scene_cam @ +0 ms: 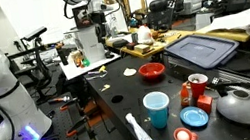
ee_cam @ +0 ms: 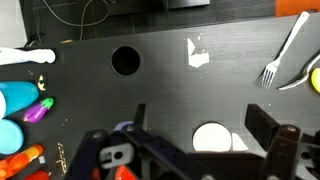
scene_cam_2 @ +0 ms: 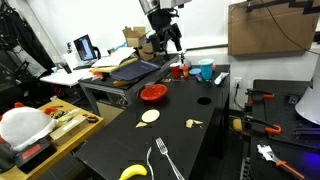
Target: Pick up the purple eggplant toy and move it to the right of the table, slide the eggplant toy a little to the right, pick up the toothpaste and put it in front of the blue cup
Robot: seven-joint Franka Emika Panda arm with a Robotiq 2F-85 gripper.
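Observation:
My gripper (ee_cam: 205, 125) hangs high over the black table (ee_cam: 230, 90), open, with nothing between its dark fingers (ee_cam: 268, 122). Both exterior views show it raised above the table (scene_cam: 95, 19) (scene_cam_2: 168, 42). The purple eggplant toy (ee_cam: 38, 111) lies at the left edge of the wrist view, right beside the blue cup (ee_cam: 20, 99). The cup stands upright near the table's end (scene_cam: 158, 109) (scene_cam_2: 205, 71). The toothpaste (ee_cam: 27, 56) lies flat, a white tube (scene_cam: 141, 133) close to the cup. All three are well left of the gripper in the wrist view.
A white disc (ee_cam: 212, 137) lies below the gripper, a round hole (ee_cam: 125, 60) and a white scrap (ee_cam: 198, 55) nearby. A fork (ee_cam: 285, 50), a red bowl (scene_cam: 152, 71), a flat blue dish (scene_cam: 194, 118), a kettle (scene_cam: 240, 105) and a banana (scene_cam_2: 133, 172) share the table.

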